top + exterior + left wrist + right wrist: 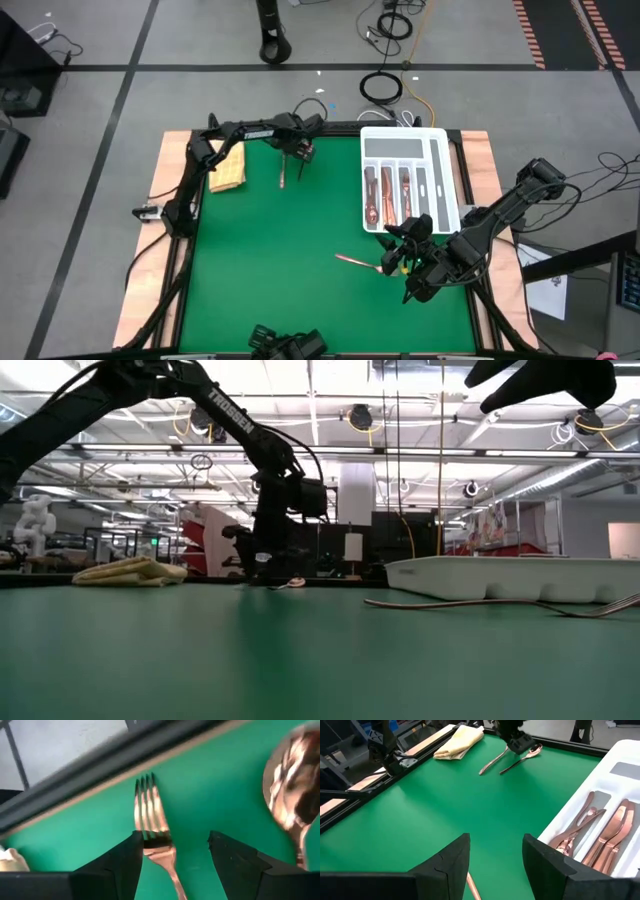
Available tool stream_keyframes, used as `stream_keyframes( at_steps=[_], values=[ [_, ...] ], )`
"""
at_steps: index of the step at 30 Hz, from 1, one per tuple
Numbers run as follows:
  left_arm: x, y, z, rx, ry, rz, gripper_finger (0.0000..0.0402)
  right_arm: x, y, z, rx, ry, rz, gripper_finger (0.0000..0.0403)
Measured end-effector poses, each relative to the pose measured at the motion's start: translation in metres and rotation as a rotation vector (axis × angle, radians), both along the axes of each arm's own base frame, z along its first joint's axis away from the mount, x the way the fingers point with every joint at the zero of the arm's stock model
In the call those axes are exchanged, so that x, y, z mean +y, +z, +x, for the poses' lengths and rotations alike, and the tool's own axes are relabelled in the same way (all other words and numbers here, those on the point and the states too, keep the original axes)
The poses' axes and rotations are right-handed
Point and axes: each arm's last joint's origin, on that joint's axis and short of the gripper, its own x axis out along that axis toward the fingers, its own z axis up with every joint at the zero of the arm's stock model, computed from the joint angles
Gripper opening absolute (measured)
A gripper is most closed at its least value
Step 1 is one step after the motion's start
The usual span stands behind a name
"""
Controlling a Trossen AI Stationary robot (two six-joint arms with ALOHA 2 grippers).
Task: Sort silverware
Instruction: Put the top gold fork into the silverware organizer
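Note:
A copper fork (152,820) and a spoon (292,780) lie flat on the green mat near the table's far edge, seen from above as fork (283,172) and spoon (301,163). My left gripper (172,837) is open and points steeply down over them, a finger on either side of the fork's neck. My right gripper (398,250) hangs open high above the mat beside the white divided tray (450,180). Below it another fork (358,263) lies flat on the mat. More silverware (385,195) lies in the tray's slots. My left gripper straddles the fork's neck (159,851) from above, fingers across the fork. One finger (127,857) stands right against the fork's head; I cannot tell whether it touches. The fork lies flat on the mat.
A folded tan cloth (228,168) lies at the far left of the mat, close to my left arm. The table's dark far rail (90,770) runs just beyond the fork's tines. The mat's middle (270,260) is bare green.

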Motion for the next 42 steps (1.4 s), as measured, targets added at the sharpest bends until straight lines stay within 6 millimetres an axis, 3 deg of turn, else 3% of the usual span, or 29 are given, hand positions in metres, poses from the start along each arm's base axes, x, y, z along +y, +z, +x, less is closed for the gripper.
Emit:
stream_keyframes(
  at_steps=[9, 28, 36, 42],
  values=[
    [-0.003, -0.002, 0.002, 0.001, 0.008, 0.001, 0.0214, 0.001, 0.0, 0.001, -0.01, 0.001, 0.011, 0.0169],
    [-0.003, -0.003, 0.0, -0.028, -0.018, -0.101, 0.0012, 0.004, 0.003, 0.005, -0.058, 0.004, 0.049, 0.0169],
    [-0.006, 0.001, -0.003, -0.009, -0.053, -0.14, 0.0005, 0.006, 0.004, 0.007, -0.081, 0.009, 0.065, 0.0169],
    [-0.013, 0.034, -0.008, -0.091, -0.138, -0.186, 0.0003, 0.007, 0.006, 0.008, -0.097, 0.018, 0.064, 0.0169]
  ],
)
